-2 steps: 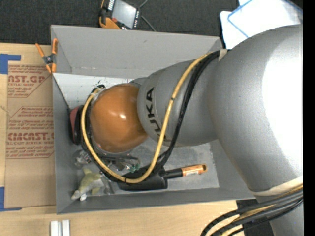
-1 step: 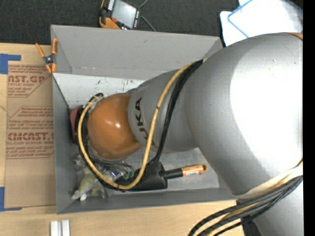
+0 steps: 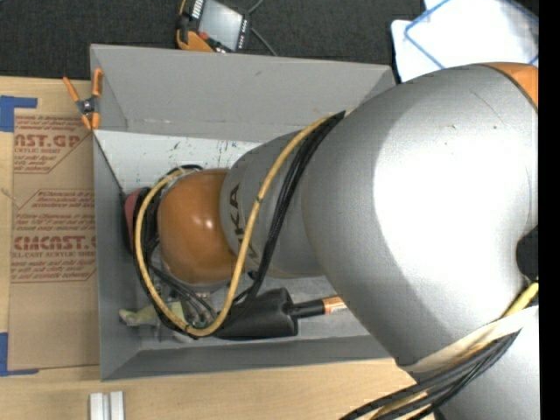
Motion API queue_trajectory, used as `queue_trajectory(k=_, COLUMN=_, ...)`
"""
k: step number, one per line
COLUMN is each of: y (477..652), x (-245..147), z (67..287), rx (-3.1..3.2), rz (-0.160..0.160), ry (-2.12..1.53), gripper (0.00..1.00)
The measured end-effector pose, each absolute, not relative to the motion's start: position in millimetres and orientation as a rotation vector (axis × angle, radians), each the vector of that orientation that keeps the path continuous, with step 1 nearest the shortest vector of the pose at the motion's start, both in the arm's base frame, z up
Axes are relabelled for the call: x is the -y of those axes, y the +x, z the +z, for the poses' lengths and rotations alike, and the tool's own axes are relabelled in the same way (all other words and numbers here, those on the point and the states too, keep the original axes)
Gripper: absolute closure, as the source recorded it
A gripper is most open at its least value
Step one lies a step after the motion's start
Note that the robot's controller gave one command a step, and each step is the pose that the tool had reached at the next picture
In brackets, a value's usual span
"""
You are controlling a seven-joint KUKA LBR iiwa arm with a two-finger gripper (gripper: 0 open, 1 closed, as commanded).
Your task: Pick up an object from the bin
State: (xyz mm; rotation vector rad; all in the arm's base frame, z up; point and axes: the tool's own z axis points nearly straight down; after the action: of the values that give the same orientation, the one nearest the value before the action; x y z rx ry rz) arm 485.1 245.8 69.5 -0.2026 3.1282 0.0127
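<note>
At the bin's left wall a dark red thing (image 3: pixel 132 212) peeks out from under the arm's orange cover. A small pale olive thing (image 3: pixel 131 318) lies in the front left corner. Along the front wall lies a black thing (image 3: pixel 265 318) with a copper-coloured stub (image 3: pixel 330 305) at its right end. What sits beneath the cover is hidden.
The arm reaches in from the right and covers most of the bin's floor. Its orange cover and yellow and black cables hang low over the left half. A bare strip of floor shows along the back wall.
</note>
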Motion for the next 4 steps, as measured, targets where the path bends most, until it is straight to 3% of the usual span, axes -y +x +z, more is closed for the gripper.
queue_trajectory(k=3, y=484.9, x=-246, z=76, rx=-3.127, rz=0.015, ry=-0.202, gripper=1.00)
queue_trajectory(k=4, y=482.9, x=-245, z=89, rx=-3.134, rz=0.011, ry=-0.203, gripper=1.00)
